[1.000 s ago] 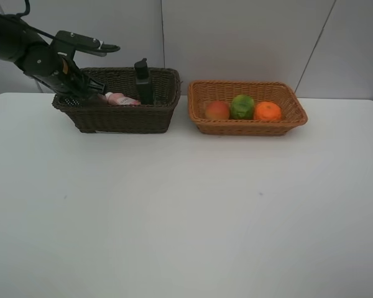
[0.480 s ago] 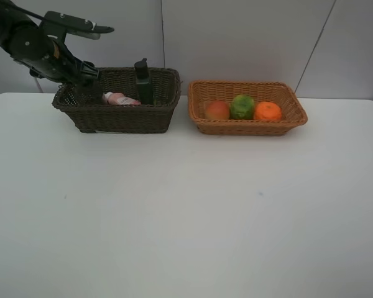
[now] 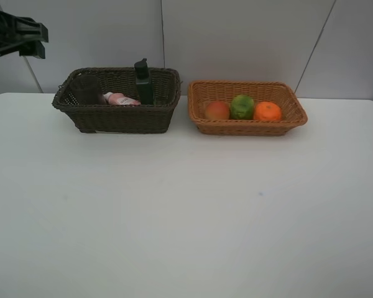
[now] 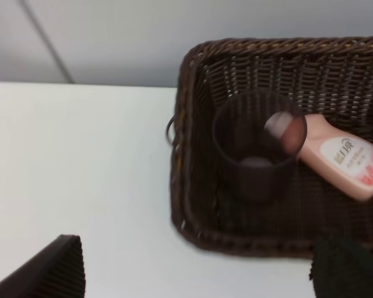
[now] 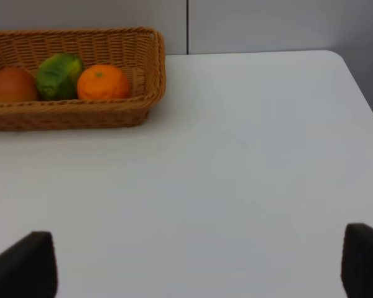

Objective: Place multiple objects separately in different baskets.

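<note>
The dark brown basket [image 3: 115, 118] holds the translucent mauve cup [image 3: 87, 90] standing upright, the pink bottle [image 3: 121, 99] lying down and the dark green pump bottle [image 3: 143, 82] upright. The left wrist view shows the cup [image 4: 255, 155] and the pink bottle [image 4: 345, 162] inside the basket [image 4: 185, 155]. My left gripper [image 4: 202, 254] is open and empty, above and outside the basket's left end; its arm [image 3: 15, 36] is at the top left. The light tan basket [image 3: 247, 128] holds the red-orange fruit [image 3: 217, 110], green fruit [image 3: 242, 107] and tangerine [image 3: 268, 111]. My right gripper [image 5: 193, 251] is open and empty over the table.
Both baskets stand side by side at the back of the white table [image 3: 186, 205], close to the grey wall. In the right wrist view the tan basket [image 5: 81, 115] is well away from the gripper, and the table's right edge [image 5: 360, 93] shows.
My left gripper has risen out of the dark basket and drawn back up and to the left. The mauve cup stays standing in the basket. The right arm has not moved.
</note>
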`<state>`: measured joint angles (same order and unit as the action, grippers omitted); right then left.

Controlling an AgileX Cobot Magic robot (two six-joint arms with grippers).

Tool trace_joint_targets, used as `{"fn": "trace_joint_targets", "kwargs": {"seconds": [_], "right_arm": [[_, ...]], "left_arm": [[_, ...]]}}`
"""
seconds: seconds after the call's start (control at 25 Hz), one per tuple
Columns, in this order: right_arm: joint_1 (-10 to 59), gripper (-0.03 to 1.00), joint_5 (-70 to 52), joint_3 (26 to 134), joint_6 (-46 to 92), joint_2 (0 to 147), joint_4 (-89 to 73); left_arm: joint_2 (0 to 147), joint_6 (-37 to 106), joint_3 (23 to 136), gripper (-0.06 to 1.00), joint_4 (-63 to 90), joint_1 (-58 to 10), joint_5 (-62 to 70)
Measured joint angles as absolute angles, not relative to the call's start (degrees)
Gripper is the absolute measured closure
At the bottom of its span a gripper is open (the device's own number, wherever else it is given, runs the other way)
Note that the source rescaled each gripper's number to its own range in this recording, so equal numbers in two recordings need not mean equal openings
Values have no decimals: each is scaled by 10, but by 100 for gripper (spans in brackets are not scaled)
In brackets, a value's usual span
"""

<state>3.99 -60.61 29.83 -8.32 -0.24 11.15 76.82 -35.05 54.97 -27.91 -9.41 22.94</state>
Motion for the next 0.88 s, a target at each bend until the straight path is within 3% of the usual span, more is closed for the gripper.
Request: {"fn": "trace_joint_targets", "kwargs": {"seconds": [0.44,0.68,0.88], "right_arm": [[40,-3,-606,298,-83,-2,112],[40,-3,-606,298,-83,-2,112],[40,-3,-606,298,-83,-2,112]], "left_arm": [[269,-299,305,0,-181,-136,337],[85,-193,277,0,-107,-136,457],[18,-110,277,0,-52,-136,465]]}}
